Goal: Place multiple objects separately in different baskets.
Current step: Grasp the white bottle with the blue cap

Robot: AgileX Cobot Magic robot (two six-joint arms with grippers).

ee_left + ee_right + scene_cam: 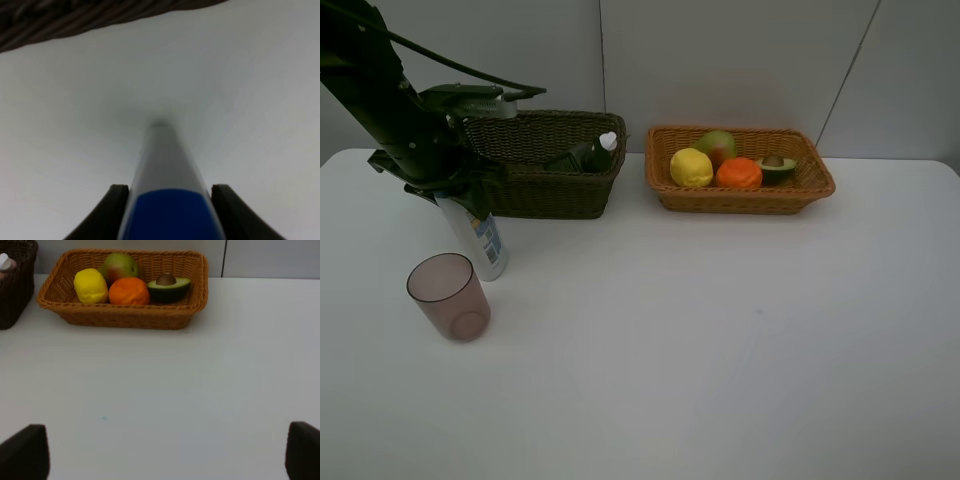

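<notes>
A white blue-capped bottle stands upright on the table, in front of the dark basket. My left gripper comes down over the bottle's top. In the left wrist view its two dark fingers press against either side of the blue cap. A translucent pinkish cup stands just in front of the bottle. The dark basket holds a dark green pump bottle. In the light basket lie a lemon, an orange, a mango and an avocado half. My right gripper is open above bare table, out of the high view.
The two baskets sit side by side near the table's back edge, before a grey wall. The left arm reaches in from the upper left, over the dark basket's left end. The white tabletop spreads across the front and right.
</notes>
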